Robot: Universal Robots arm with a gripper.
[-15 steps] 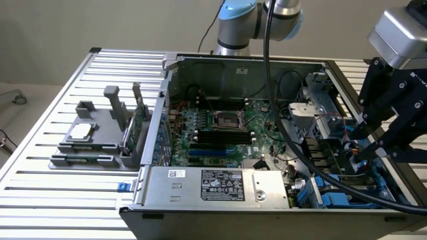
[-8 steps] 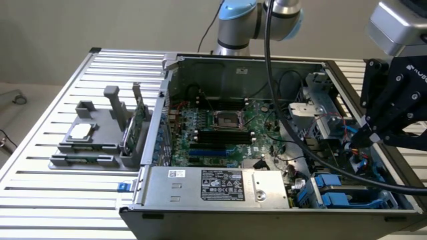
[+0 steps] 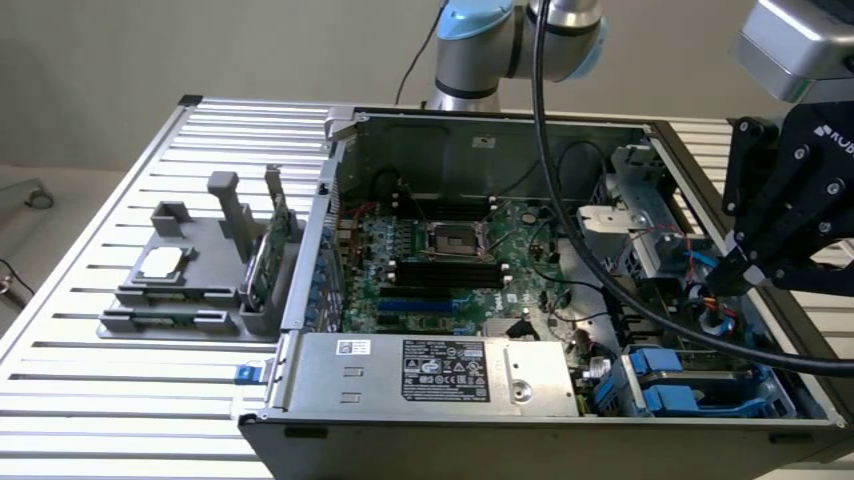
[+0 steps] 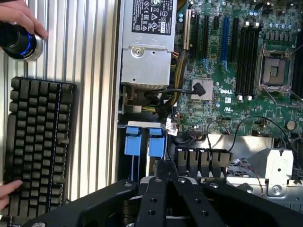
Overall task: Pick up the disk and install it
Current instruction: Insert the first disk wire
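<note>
Two blue carriers (image 3: 661, 375) sit low in the computer case (image 3: 507, 135), the gripper (image 3: 742, 276) hovering near
Fingers (image 4: 160, 189) pinched together, gripping nothing visible; the disk (image 4: 156, 142) appears slotted beside the other carrier, so seating looks the step in hand, which calls for a square, gentle push on its blue end

One open computer case (image 3: 454, 125) is sitting on one slatted tabletop (image 3: 134, 400), and it is carrying one motherboard (image 3: 441, 270), one silver power supply (image 3: 427, 372) and two blue carrier tabs (image 4: 133, 141) (image 4: 156, 142). One grey fixture (image 3: 174, 300) is lying beside the case, bearing one square silver chip (image 3: 160, 262) and one upright green card (image 3: 280, 240). One robot arm (image 3: 521, 40) with one pair of jaws is hanging over the case. Two hands (image 4: 21, 16) (image 4: 9, 191) are showing by one black keyboard (image 4: 38, 142) and one black knob (image 4: 19, 42).
</note>
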